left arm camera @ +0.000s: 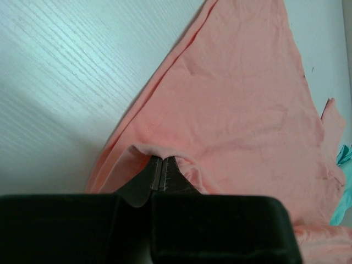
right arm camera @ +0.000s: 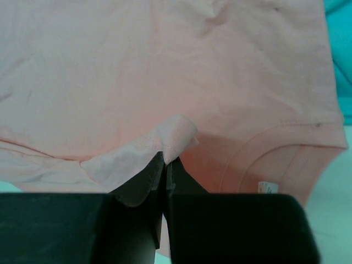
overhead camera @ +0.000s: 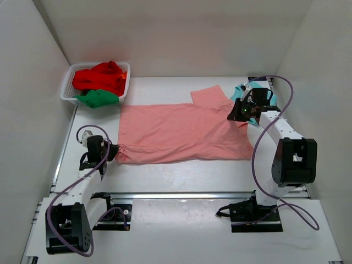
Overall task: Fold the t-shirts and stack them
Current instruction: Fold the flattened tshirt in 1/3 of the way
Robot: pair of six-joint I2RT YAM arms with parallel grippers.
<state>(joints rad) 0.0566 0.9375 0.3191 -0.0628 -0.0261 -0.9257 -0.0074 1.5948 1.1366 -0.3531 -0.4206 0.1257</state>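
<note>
We pinched the spread salmon-pink shirt [overhead camera: 176, 132] with left gripper [left arm camera: 163, 165] and right gripper [right arm camera: 165, 162], fold unfinished; red and green shirts [overhead camera: 102, 78] lay in the basket [overhead camera: 66, 89]

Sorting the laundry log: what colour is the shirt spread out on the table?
The t-shirt is salmon-pink, clearest in the top external view.

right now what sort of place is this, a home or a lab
Likely a robot lab cell: bare white walls box in a white table, the left arm and right arm mounted at its near edge, a salmon-pink t-shirt between them.
</note>
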